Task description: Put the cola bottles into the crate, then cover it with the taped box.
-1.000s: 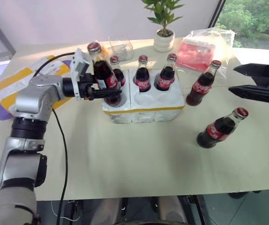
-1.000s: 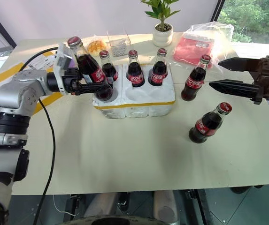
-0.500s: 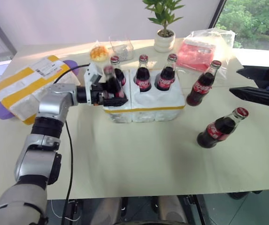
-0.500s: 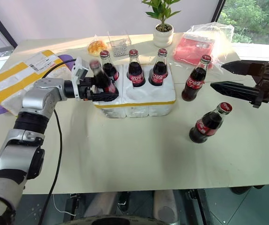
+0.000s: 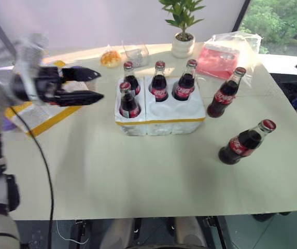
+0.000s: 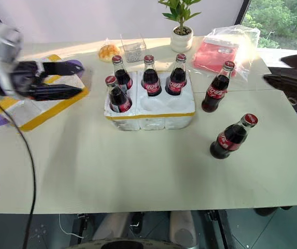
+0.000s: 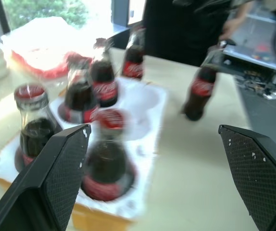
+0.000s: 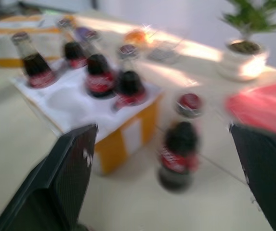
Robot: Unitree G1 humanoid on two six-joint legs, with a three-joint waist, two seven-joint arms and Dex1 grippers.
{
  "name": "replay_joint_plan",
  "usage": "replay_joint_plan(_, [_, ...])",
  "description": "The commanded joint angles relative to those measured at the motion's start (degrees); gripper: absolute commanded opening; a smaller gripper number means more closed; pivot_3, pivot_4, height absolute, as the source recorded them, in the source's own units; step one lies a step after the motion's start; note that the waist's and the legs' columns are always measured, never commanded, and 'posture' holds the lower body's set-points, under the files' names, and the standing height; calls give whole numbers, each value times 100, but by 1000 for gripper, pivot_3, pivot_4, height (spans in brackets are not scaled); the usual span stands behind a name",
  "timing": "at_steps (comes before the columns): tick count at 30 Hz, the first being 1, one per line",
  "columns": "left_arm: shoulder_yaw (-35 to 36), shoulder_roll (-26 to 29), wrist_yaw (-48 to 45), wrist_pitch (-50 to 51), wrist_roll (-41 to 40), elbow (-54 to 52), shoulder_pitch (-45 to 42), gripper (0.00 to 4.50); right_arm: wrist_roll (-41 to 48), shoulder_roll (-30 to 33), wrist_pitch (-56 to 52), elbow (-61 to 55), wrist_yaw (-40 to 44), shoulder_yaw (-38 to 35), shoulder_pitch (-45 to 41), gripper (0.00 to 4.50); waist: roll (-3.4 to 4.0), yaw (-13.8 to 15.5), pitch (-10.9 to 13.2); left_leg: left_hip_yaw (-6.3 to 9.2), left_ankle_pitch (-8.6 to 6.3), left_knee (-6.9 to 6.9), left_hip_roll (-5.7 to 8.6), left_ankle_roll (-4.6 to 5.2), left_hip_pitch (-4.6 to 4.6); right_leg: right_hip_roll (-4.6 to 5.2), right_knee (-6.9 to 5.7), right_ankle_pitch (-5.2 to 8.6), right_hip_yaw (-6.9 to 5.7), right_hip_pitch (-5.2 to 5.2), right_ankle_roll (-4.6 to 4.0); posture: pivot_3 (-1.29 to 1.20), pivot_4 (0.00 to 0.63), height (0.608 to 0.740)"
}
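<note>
The white foam crate (image 5: 161,123) stands mid-table with cola bottles in all three back wells (image 5: 159,86) and one in the front left well (image 5: 128,101). The other two front wells are empty. Two more cola bottles stand on the table right of the crate, one close to it (image 5: 224,94) and one nearer the front (image 5: 244,142). My left gripper (image 5: 100,85) hangs open and empty left of the crate, above the taped box (image 5: 33,111). At the right edge of the table my right gripper (image 6: 272,68) is open and empty. The right wrist view faces the closer loose bottle (image 8: 178,144).
A potted plant (image 5: 182,39), a pink plastic bag (image 5: 223,57), a clear small container (image 5: 134,52) and an orange item (image 5: 110,58) line the far edge. A person in dark clothes (image 7: 190,29) stands beyond the table in the left wrist view.
My left gripper set its bottle into the front left well, opened, and drew back up and left over the taped box. My right gripper moved further right.
</note>
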State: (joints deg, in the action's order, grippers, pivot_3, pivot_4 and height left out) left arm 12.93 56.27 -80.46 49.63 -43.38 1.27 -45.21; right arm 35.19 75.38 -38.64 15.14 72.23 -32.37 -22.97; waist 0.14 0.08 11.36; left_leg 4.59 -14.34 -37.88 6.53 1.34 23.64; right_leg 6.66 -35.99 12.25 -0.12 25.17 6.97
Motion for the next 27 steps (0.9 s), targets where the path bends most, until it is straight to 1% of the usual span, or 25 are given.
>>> replay_joint_plan(1, [156, 382, -298, 178, -359, -747, 424, 4448, -433, 85, 58, 152, 452, -1421, 1058, 4500, 0, 49, 0, 0, 0, 0, 0, 1, -5, 0, 6, 0, 0, -9, 0, 0, 150, 740])
replay_joint_plan(3, [46, 470, -382, -33, -278, -992, 701, 4448, -577, -87, -108, -84, 598, -2004, 1792, 4500, 0, 60, 0, -2, -2, -1, 0, 2, -18, 0, 7, 1, 1, -25, 0, 0, 150, 740])
replay_joint_plan(5, [-224, 399, -495, -292, -136, -1199, 1009, 4448, -449, -721, -517, -1047, 826, -2790, 2864, 4500, -6, 69, -4, 2, -2, 0, -4, 1, -23, 7, 15, 2, 1, -37, -1, 0, 150, 740])
replay_joint_plan(7, [-449, 288, -474, -517, 5, -1267, 1106, 4448, -355, -1310, -620, -1908, 771, -3203, 3589, 4500, -6, 76, -6, 10, -3, 0, -19, 0, -30, -4, 37, 2, -1, -54, -2, 0, 150, 740])
replay_joint_plan(9, [-652, 164, -464, -730, 126, -1237, 1050, 4448, -427, -2021, -327, -2631, 531, -3130, 4185, 4500, -2, 67, -7, 11, -5, -1, -26, -3, -32, -12, 49, 1, -1, -63, -2, 0, 150, 740])
replay_joint_plan(11, [-850, 27, -453, -899, 255, -1151, 938, 4448, -431, -2664, -140, -3149, 159, -2931, 4516, 4500, -10, 52, -11, 10, -9, -2, -25, -11, -33, -10, 57, 1, 1, -68, -4, 0, 150, 740])
replay_joint_plan(14, [-1059, -90, -476, -1098, 437, -964, 780, 4448, -61, -3165, -271, -3710, -299, -2825, 4560, 4500, -4, 23, -14, 4, -10, -2, -25, -12, -36, -11, 62, 0, 2, -68, -6, 0, 150, 740])
replay_joint_plan(18, [-1250, -256, -503, -1181, 526, -761, 525, 4448, 382, -3827, -434, -4351, -1195, -2538, 4415, 4500, -6, 57, -14, 6, -5, -2, -28, -4, -36, -12, 60, -2, 3, -65, -6, 0, 150, 740])
replay_joint_plan(22, [-1360, -336, -486, -1227, 636, -696, 445, 4448, 531, -4176, -365, -4558, -1846, -2178, 4319, 4500, -10, 79, -16, 9, -4, -1, -24, -2, -33, -9, 63, -1, 2, -64, -6, 0, 150, 740])
replay_joint_plan(27, [-1311, -387, -388, -1050, 530, -771, 390, 4448, 999, -4277, -447, -4666, -2362, -1949, 4216, 4500, -9, 73, -16, 11, -4, -1, -23, -1, -31, -8, 67, -1, 1, -63, -7, 0, 150, 740])
